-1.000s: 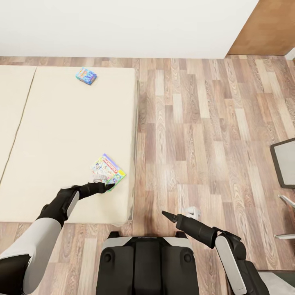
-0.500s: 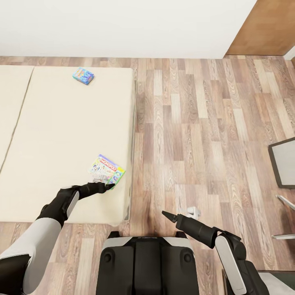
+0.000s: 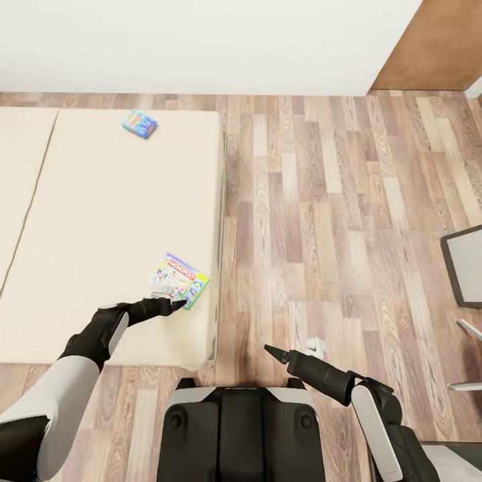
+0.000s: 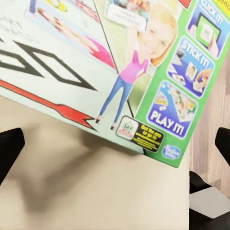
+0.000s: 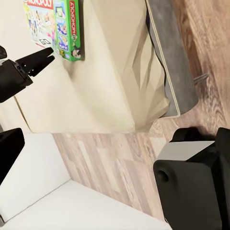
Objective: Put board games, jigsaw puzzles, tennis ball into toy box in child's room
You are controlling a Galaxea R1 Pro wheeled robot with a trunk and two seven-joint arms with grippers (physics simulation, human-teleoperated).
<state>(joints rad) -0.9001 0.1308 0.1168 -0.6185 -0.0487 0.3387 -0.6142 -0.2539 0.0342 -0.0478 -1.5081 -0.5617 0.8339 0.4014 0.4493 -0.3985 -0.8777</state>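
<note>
The left claw [image 3: 179, 303], jaws wide and empty, sits just short of the white-green game [image 3: 179, 280] near the bed [image 3: 100, 221] edge. Reaching to grasp; next it must advance and close.

You have two board games in sight: one white-green Monopoly box [image 3: 179, 280] and one smaller blue box [image 3: 139, 124]. They lie on one bed [image 3: 100, 221]. You have two grippers: left [image 3: 179, 304], right [image 3: 268, 349].
</note>
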